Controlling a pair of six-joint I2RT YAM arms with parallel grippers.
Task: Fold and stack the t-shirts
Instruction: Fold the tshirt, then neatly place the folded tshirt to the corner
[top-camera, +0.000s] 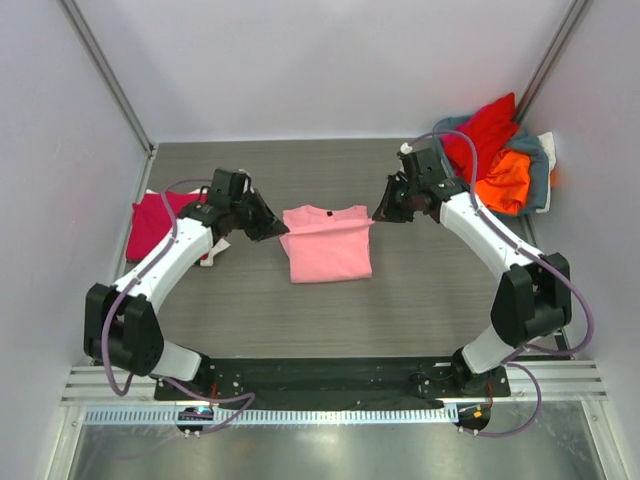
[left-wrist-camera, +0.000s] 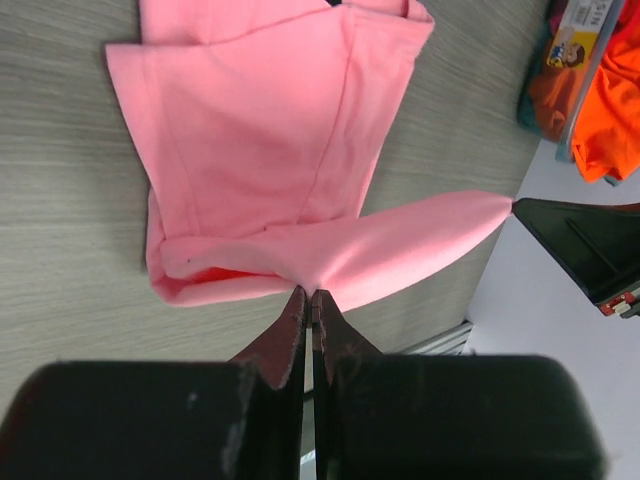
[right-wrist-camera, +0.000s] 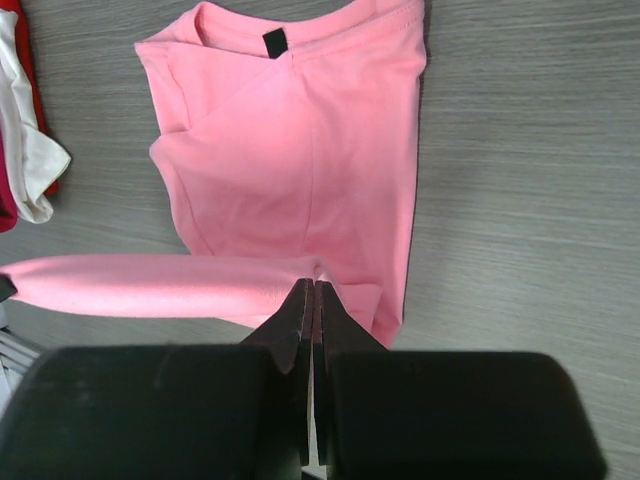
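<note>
The whole worktop is viewed from a fixed camera set high above and behind the left arm and right arm, aimed steeply down and forward from well away. Each wrist camera is mounted just behind its own tool, the left tool and the right tool being seen at the bottom of the frame, and is pointed along the fingers, close over the worktop. The light pink t-shirt is shared by all three views and is faced from opposite sides by the two wrist cameras.
</note>
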